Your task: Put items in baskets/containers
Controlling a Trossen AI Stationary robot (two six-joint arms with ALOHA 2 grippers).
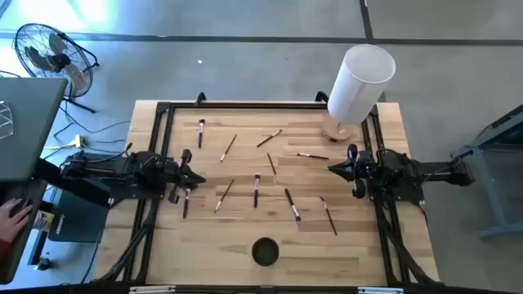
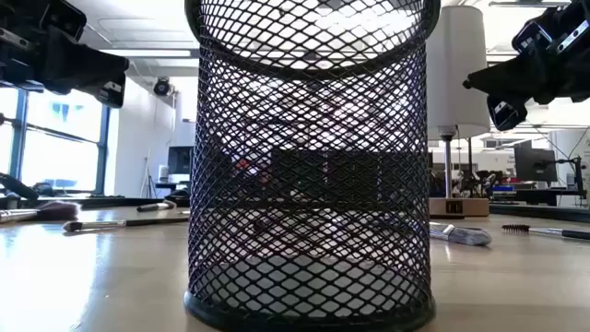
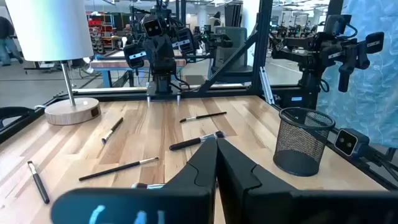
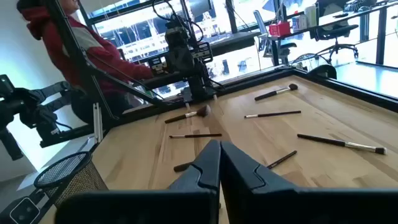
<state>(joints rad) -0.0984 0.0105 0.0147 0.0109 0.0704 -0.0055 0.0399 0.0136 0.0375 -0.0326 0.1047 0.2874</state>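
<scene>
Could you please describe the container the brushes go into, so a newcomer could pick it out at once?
Start from the wooden table and go to the middle of its near edge, away from the white lamp. There stands a small round black mesh cup, alone and open-topped. The brushes lie flat; only the cup is round.

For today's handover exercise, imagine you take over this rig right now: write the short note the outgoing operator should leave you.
Left gripper: shut, empty, raised at the table's left side.
Right gripper: shut, empty, raised at the right side.
Brushes: about ten, scattered flat across the middle of the table.
Black mesh cup: upright at the near edge, centre; it looks empty.
White lamp: far right corner, not part of the job.
Done: nothing yet.
Left: pick up every brush and drop it in the cup.
</scene>
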